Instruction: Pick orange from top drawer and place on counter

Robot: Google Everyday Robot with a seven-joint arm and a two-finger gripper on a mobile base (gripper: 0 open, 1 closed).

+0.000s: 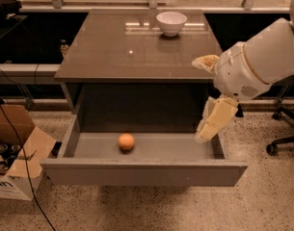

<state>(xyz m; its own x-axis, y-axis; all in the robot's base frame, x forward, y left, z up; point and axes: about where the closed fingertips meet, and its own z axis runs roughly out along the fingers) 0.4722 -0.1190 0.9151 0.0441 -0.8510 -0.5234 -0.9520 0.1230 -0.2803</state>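
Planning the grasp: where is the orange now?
The orange lies on the top drawer floor, left of centre; the gripper hangs over the drawer's right end.

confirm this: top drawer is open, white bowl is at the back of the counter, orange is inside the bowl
The camera view shows the orange on the floor of the open drawer, not in the bowl; the rest holds. The gripper hangs open by the drawer's right wall.
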